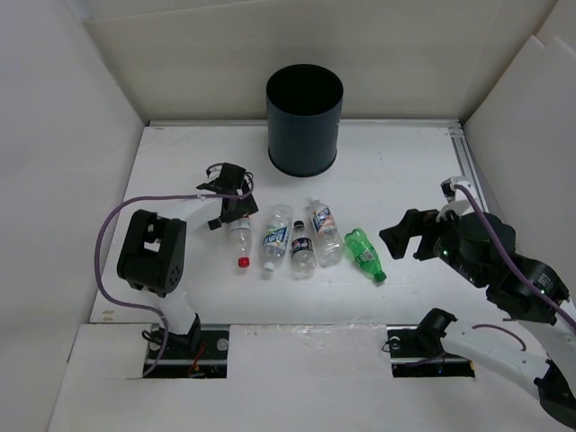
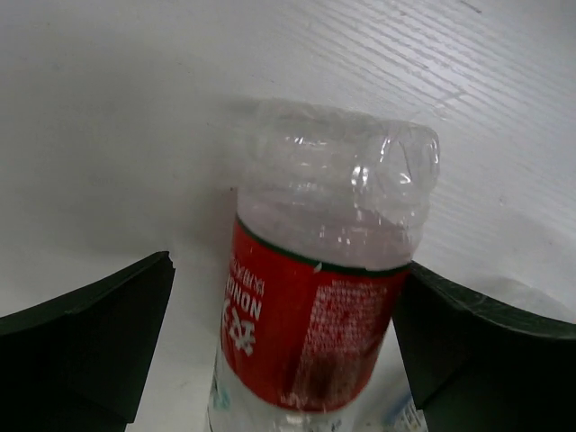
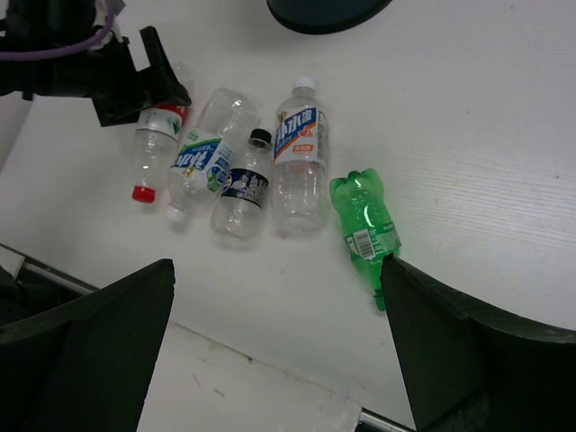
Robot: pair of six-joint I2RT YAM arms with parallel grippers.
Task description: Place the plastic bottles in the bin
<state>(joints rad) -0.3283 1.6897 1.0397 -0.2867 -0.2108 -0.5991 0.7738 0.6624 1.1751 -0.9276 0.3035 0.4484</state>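
Note:
Five plastic bottles lie in a row on the white table. The clear one with the red label and cap [image 1: 239, 238] is leftmost, then three clear ones with white-blue labels [image 1: 275, 238] [image 1: 302, 247] [image 1: 324, 232], then the green one [image 1: 364, 253]. My left gripper [image 1: 232, 202] is open and straddles the base end of the red-label bottle [image 2: 315, 315]. The right finger [image 2: 477, 351] is next to the bottle, the left finger [image 2: 90, 342] stands apart from it. My right gripper [image 1: 409, 236] is open and empty, above the table right of the green bottle [image 3: 363, 220]. The dark bin [image 1: 304, 117] stands upright behind the row.
White walls enclose the table on the left, back and right. A metal rail [image 1: 468, 166] runs along the table's right edge. A purple cable [image 1: 117, 225] loops from the left arm. The bin's base shows at the top of the right wrist view [image 3: 324, 9].

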